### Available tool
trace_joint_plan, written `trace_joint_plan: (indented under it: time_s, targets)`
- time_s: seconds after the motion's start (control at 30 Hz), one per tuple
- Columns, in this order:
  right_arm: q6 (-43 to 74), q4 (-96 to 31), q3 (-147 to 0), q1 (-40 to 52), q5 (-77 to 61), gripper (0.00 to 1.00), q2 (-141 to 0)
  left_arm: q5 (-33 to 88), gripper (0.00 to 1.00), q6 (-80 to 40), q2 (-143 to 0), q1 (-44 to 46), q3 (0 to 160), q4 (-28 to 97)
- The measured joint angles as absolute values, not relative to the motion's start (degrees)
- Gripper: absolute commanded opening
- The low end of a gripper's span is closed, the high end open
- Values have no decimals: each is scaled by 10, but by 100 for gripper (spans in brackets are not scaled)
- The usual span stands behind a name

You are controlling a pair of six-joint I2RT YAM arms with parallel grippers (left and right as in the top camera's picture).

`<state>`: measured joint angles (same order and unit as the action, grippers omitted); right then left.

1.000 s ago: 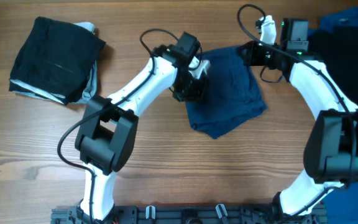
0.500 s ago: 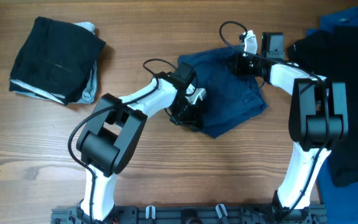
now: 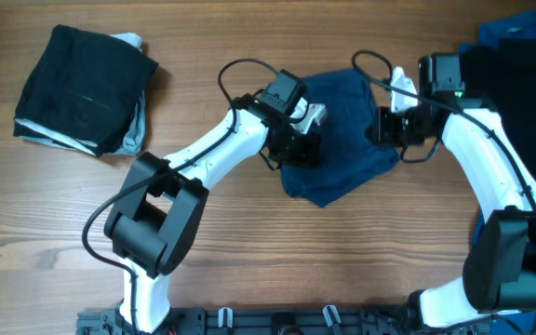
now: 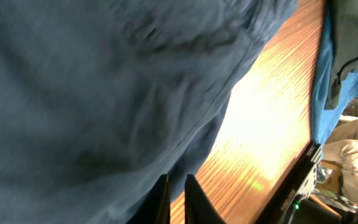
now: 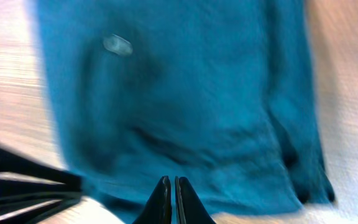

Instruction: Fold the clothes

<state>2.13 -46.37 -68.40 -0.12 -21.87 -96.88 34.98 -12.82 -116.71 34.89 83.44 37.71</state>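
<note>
The dark navy garment (image 3: 347, 140) lies rumpled in a rough rectangle at the table's middle. It fills the left wrist view (image 4: 92, 93) and the right wrist view (image 5: 185, 93). My left gripper (image 3: 302, 146) is shut and hovers over the garment's left part; its fingertips (image 4: 176, 183) are at the cloth's hem with wood beside them. My right gripper (image 3: 386, 126) is shut over the garment's right part, and its fingertips (image 5: 170, 182) are over the fabric with nothing seen between them.
A folded black garment (image 3: 82, 84) lies on a pale blue one (image 3: 136, 126) at the far left. A black garment (image 3: 519, 102) and a bright blue one (image 3: 524, 26) lie at the right edge. Bare wooden table (image 3: 277, 242) shows in front.
My right gripper has swung from the garment's top edge down to its right side. My left gripper has shifted right and slightly down over the left part. The garment's top-left is hidden by my left arm.
</note>
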Motion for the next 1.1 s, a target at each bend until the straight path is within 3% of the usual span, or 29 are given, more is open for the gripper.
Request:
trace_joint_plan:
  time_s: [0.4,0.47,0.67,0.77,0.93,1.1]
  targets:
    - [92,-301,-527,-33,-140,5,-981,358,9,-146,-1255,385,835,305]
    - [118,-295,-521,-33,-107,5,-988,359,4,-146,-1256,385,835,305]
    - [143,-290,-520,-32,-72,4,-991,352,4,-150,-1251,385,854,314]
    - [143,-290,-520,-32,-71,4,-991,290,4,-152,-1196,371,924,304]
    - [106,-327,-623,-34,-149,5,-995,190,4,-153,-1143,311,966,273]
    - [112,-194,-687,-34,-198,5,-1002,164,4,-154,-1220,252,966,240]
